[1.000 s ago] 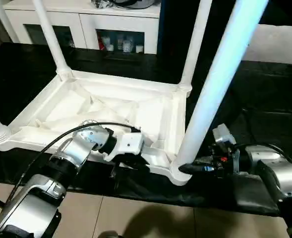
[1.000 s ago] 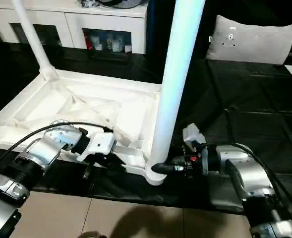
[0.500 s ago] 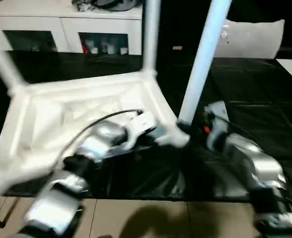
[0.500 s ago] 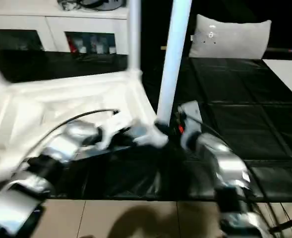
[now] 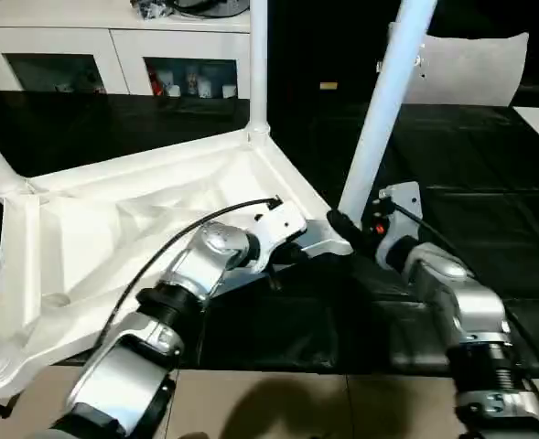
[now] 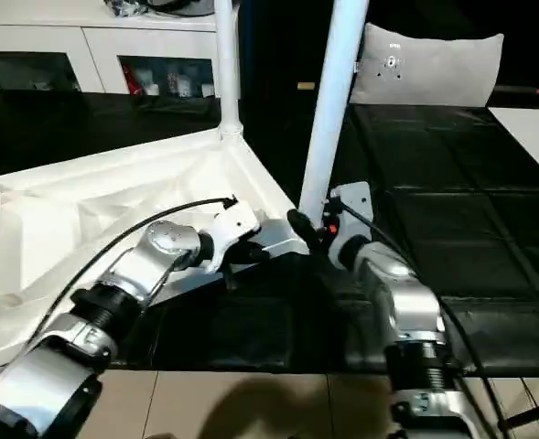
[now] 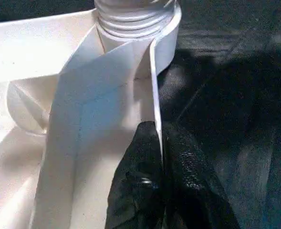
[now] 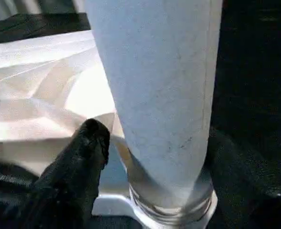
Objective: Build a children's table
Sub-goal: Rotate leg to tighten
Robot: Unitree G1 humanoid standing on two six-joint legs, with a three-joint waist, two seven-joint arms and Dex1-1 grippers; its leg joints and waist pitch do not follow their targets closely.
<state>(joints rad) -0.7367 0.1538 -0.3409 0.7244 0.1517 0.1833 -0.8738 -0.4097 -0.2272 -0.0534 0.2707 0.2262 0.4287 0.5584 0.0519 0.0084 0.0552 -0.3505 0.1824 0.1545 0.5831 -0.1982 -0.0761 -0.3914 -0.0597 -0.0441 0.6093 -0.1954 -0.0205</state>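
While the left claw (image 5: 292,249) pinches the thin side wall of the upturned table top (image 5: 113,247) with its two fingers pressed tight on the plastic, the right claw (image 8: 150,157) stands wide, one finger on each side of the base of the near leg (image 5: 383,101), and whether the pads bear on it I cannot tell. The children's table lies upside down on the black surface (image 5: 489,192), its ribbed underside facing up, with the near leg and a farther leg (image 5: 257,64) rising from their corner sockets. The top looks light, stiff and smooth, so its thin rim should give a sure pinch but may flex or slip under a hard pull. The legs look slick and tapered; low by the socket seems best. Beyond stands a white cabinet (image 5: 95,46).
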